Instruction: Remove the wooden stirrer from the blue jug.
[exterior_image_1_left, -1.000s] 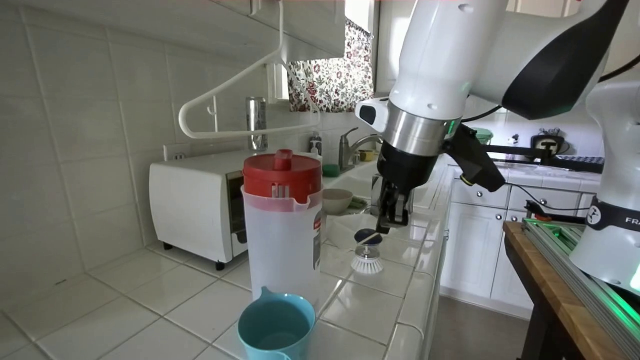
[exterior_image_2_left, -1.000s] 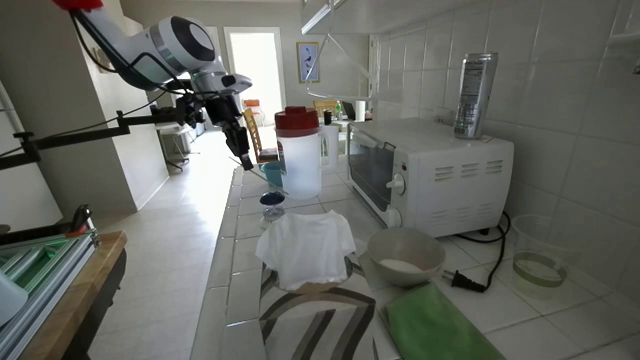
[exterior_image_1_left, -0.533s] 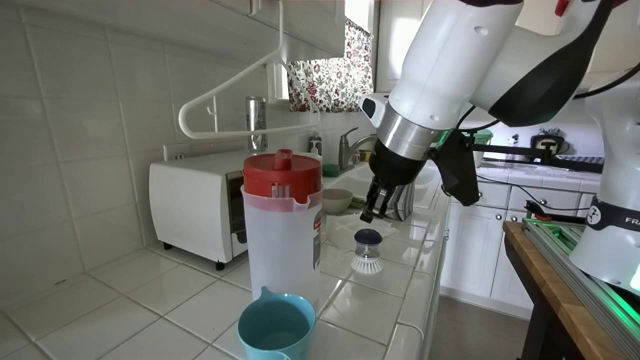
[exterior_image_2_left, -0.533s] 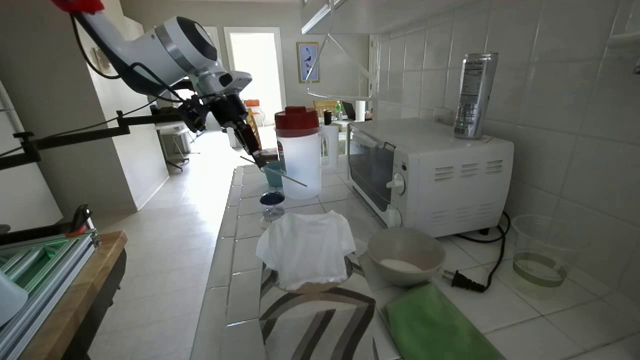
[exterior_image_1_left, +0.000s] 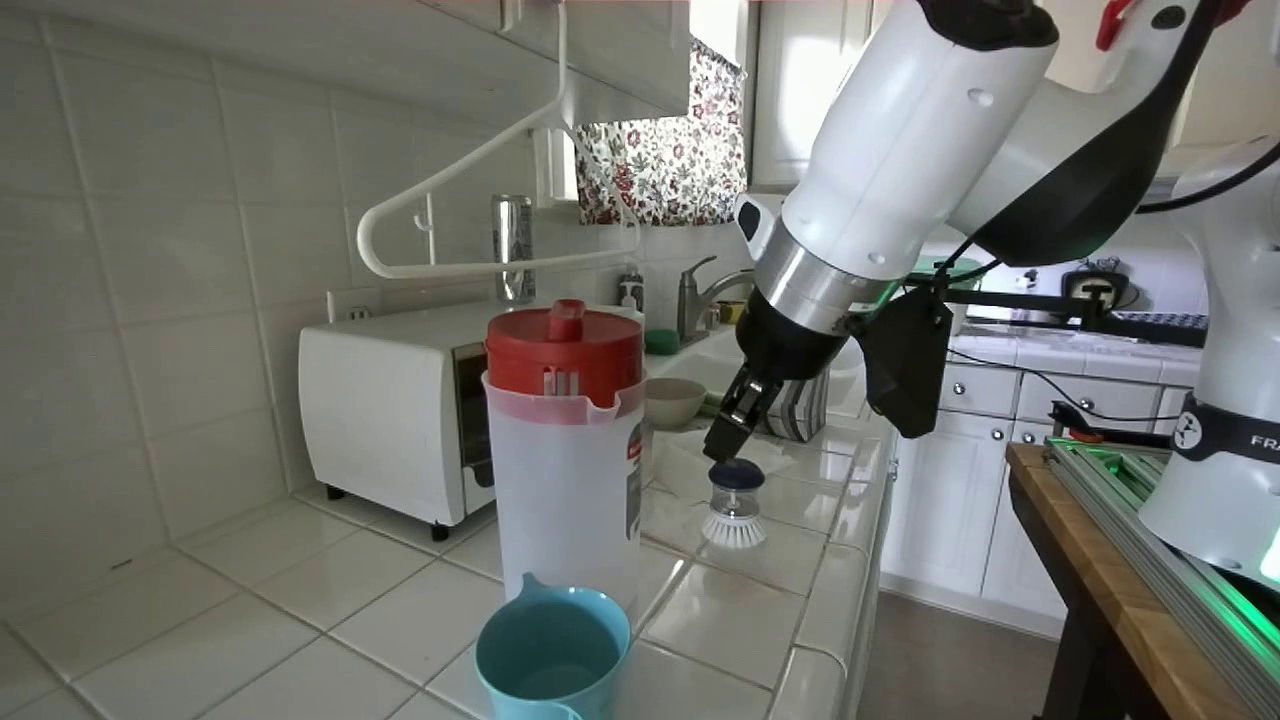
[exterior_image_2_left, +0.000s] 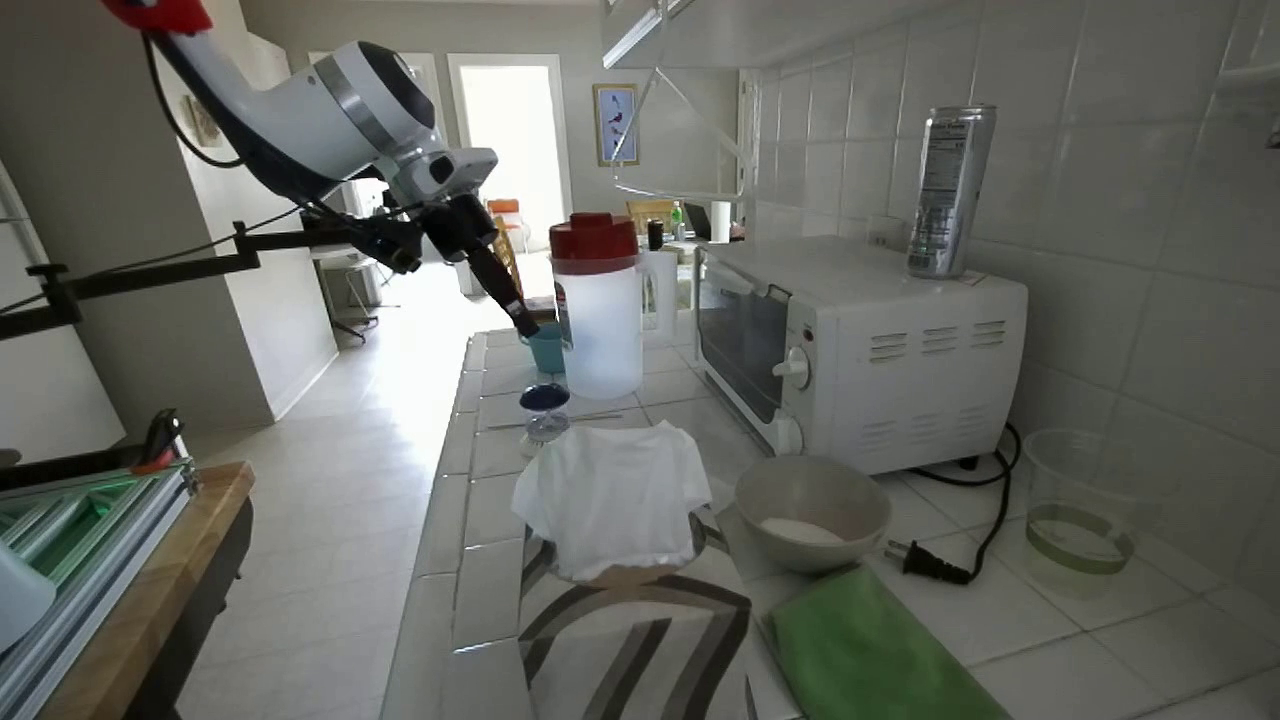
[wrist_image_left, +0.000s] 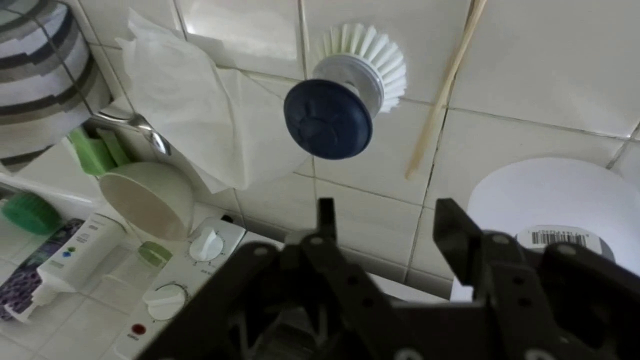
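Here, my gripper (wrist_image_left: 385, 215) stands with jaws apart; the stick (wrist_image_left: 444, 91) lies on the tiles (wrist_image_left: 540, 65) at my one o'clock (wrist view), the blue jug (exterior_image_1_left: 553, 650) at seven in an exterior view.

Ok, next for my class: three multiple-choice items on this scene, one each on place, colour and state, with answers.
1. Where is the wooden stirrer?
A) inside the blue jug
B) on the counter
C) in the bowl

2. What colour is the lid on the pitcher?
A) green
B) white
C) red

3. How is the gripper?
A) open
B) shut on the wooden stirrer
C) shut on the pitcher

Key:
1 B: the wrist view shows it on the counter beside the scrub brush.
2 C: red in both exterior views.
3 A: its jaws stand apart in the wrist view.
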